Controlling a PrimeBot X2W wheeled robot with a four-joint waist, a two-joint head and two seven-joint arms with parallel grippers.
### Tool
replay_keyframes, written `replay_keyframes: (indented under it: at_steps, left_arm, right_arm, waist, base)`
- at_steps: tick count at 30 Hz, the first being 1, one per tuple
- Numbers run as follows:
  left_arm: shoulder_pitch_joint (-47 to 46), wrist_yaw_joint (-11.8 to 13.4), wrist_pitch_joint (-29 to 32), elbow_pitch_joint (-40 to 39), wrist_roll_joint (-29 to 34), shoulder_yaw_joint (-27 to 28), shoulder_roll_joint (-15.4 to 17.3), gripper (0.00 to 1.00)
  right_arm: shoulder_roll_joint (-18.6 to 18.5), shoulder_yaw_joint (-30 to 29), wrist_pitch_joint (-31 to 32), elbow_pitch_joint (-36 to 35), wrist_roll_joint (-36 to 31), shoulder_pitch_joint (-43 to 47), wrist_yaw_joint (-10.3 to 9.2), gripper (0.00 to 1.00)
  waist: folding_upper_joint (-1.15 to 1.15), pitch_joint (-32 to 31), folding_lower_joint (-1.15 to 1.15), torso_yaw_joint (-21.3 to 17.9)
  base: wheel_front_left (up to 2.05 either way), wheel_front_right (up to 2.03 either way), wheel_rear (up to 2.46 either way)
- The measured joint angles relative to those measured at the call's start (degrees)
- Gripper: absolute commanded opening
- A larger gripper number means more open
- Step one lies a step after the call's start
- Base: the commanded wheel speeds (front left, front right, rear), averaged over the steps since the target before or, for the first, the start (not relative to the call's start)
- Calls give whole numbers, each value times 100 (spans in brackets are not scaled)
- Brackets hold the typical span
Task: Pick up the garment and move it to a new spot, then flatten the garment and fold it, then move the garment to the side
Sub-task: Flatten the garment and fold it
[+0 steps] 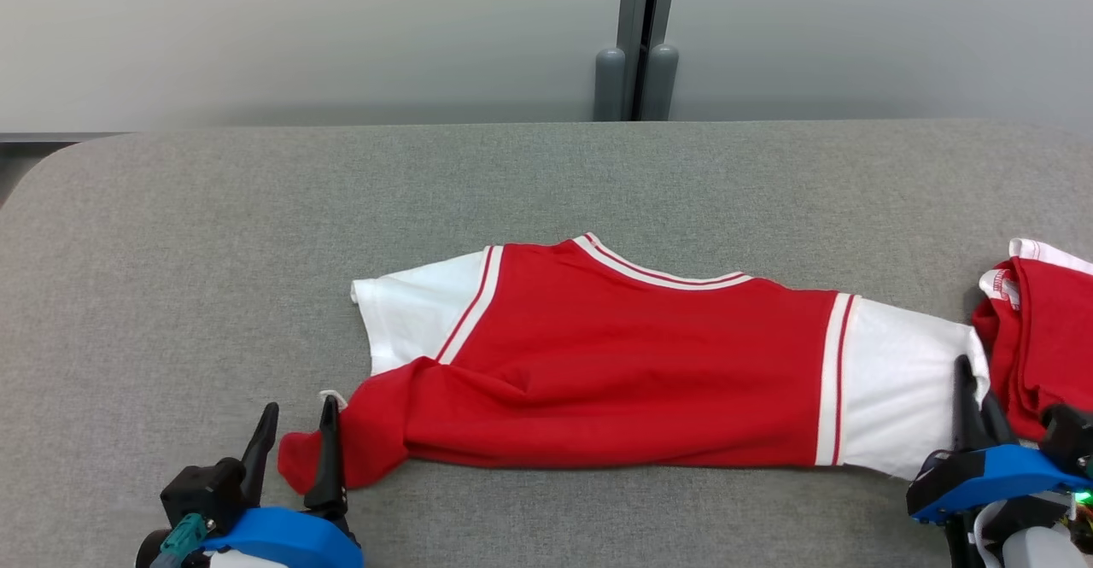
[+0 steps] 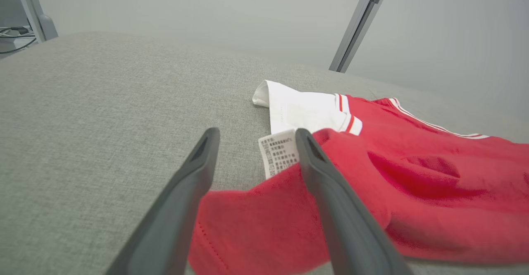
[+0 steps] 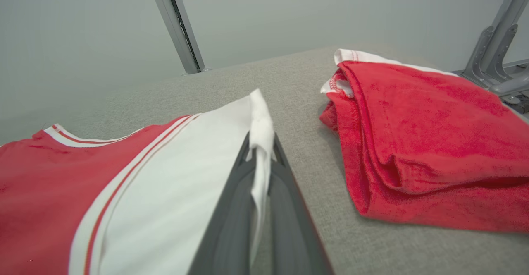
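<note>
A: On the grey table (image 1: 546, 184), where's the red-and-white T-shirt (image 1: 632, 371)?
B: Lying across the middle. The right gripper (image 1: 972, 380) pinches its white sleeve (image 1: 905, 380), and the left gripper (image 1: 301, 407) is spread over the hem corner (image 1: 296, 463).
A: Risk?
B: A one-sided pull — the cloth skews, perhaps dragging the folded red garment (image 1: 1042, 337) beside it.

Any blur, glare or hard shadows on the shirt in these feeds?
Head view: soft even light, shirt sharp, no glare. Left wrist view: left fingers slightly soft up close, care label crisp. Right wrist view: right fingers blurred near the lens, folded red garment in focus.
</note>
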Motion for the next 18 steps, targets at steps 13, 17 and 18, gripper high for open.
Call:
replay_keyframes:
  at_steps: [13, 17, 18]
  left_arm:
    - [55, 0, -1, -254, -275, -1138, 224, 100]
    - [30, 0, 0, -133, -366, -1590, 312, 100]
    - [13, 0, 0, -36, -368, -1691, 346, 100]
  right_arm:
    - [-7, 516, -1, -601, 242, 151, 0, 100]
    - [-7, 690, -1, -557, 270, 188, 0, 100]
    - [-5, 711, -1, -541, 272, 192, 0, 100]
  waist:
    - [0, 18, 0, 5]
    - [0, -3, 1, 26]
    - [0, -9, 1, 29]
  base:
    - [0, 0, 0]
    - [0, 0, 0]
    - [0, 0, 0]
